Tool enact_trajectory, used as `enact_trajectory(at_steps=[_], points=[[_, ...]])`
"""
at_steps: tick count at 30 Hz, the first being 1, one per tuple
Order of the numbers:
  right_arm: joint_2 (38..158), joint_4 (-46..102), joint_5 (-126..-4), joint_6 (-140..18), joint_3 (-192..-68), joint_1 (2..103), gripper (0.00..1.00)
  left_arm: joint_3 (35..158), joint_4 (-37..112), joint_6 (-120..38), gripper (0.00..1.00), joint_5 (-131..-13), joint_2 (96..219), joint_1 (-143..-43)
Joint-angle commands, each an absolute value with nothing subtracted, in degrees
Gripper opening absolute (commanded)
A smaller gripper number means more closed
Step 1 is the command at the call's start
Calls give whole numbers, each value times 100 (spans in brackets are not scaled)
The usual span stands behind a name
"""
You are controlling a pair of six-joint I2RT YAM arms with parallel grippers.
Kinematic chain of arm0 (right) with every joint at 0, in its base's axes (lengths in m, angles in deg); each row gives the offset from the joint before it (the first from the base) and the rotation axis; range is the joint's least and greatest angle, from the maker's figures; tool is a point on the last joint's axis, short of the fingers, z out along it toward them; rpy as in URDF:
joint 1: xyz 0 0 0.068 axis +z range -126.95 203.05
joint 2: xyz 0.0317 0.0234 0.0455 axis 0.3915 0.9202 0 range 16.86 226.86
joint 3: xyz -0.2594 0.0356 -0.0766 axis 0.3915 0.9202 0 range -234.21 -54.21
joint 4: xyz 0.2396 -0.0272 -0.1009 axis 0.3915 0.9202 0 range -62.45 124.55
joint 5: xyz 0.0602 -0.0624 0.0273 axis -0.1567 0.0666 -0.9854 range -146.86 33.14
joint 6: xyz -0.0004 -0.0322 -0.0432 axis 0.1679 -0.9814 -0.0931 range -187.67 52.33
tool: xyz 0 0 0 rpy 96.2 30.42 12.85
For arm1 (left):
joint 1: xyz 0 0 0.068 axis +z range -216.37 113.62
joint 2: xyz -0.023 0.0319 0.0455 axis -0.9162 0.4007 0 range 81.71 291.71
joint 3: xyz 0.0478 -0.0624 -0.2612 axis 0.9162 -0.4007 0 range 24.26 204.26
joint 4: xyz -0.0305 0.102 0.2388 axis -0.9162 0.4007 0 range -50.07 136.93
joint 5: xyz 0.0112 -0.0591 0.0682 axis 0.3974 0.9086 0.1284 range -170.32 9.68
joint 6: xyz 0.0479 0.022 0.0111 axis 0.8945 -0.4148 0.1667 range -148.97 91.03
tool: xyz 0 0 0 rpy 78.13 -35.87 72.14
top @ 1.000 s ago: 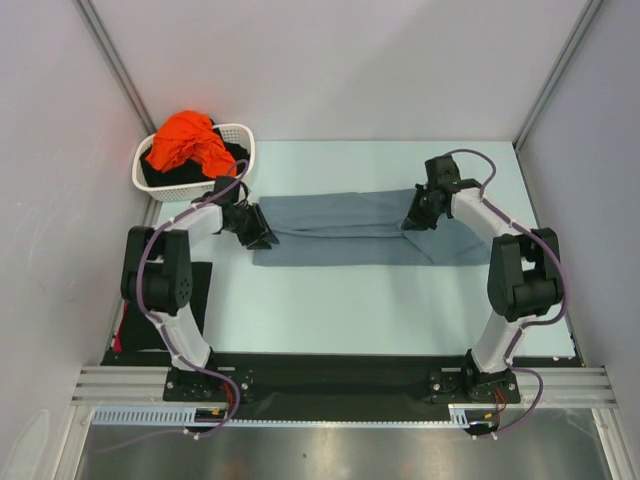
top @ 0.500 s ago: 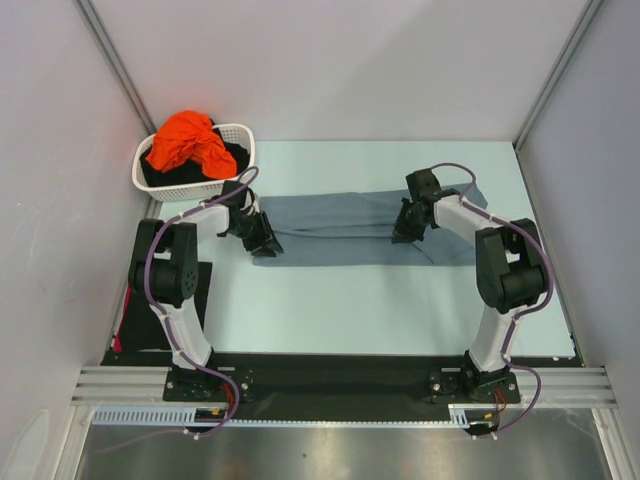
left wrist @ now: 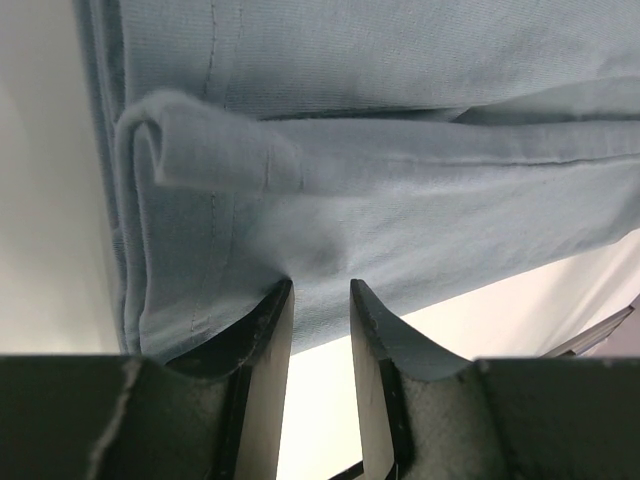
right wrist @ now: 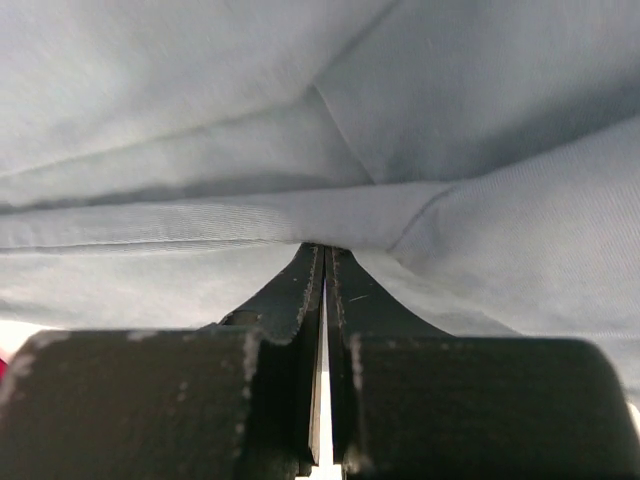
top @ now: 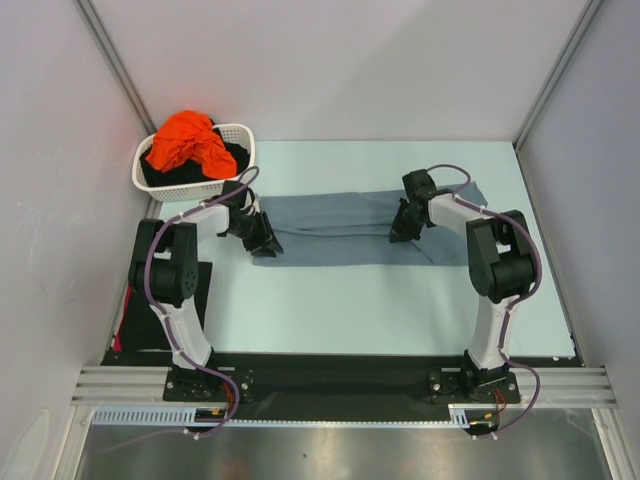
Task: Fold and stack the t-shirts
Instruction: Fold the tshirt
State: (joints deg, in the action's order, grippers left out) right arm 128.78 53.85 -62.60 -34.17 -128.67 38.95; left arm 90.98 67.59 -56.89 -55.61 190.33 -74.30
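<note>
- We're seeing the grey-blue t-shirt (top: 330, 228) lying as a long narrow strip across the table (top: 350, 310), already folded lengthwise, w/ both arms working on it
- Vs 1 s ago, our right gripper (top: 399, 228) is sitting further in toward the strip's middle, and the right elbow is tucking in closer; over the last half sec it's still shifting a bit
- Right wrist view: fingers (right wrist: 285, 300) are pressing together, only a hairline slit between them, w/ a fold of cloth caught at the tips, so we're reading that as clamped on the shirt
- Our left gripper (top: 265, 240) is sitting slightly nearer and further in on the strip's left end vs 1 s ago, and approx on the same spot as half a sec ago
- Left wrist view: fingers (left wrist: 268, 330) are standing close w/ a narrow gap, cloth lying flat under the tips, so we're judging it not a pinch on the left edge, tho not 100% sure
- Meaning: only the right grab is looking set, so we're prob. passing from gripping to the cross fold, i.e. bringing one end over the other
- Orange garment (top: 185, 140) is sitting in the basket (top: 240, 135) at far left, so we're judging the task early: just folded dark and red cloth at the front left so far
</note>
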Motion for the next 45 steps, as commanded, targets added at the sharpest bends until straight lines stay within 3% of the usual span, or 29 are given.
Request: enact_trajectory(at_steps=[1, 27, 36, 45], points=[[13102, 5286, -6064, -3383, -13277, 3869, 0, 9176, 6963, -5481, 35, -5571, 19175, -7411], [13772, 5663, -6090, -3752, -14359, 3799, 0, 8842, 6858, -5463, 35, -5598, 18841, -7341], [12673, 5735, -6003, -3910, -13596, 3834, 0, 8736, 6761, -5499, 35, -5650, 18806, -7349], [12812, 5629, -5862, -3946, -13331, 3781, 0, 8816, 6823, -5507, 35, -5589, 18973, -7349]])
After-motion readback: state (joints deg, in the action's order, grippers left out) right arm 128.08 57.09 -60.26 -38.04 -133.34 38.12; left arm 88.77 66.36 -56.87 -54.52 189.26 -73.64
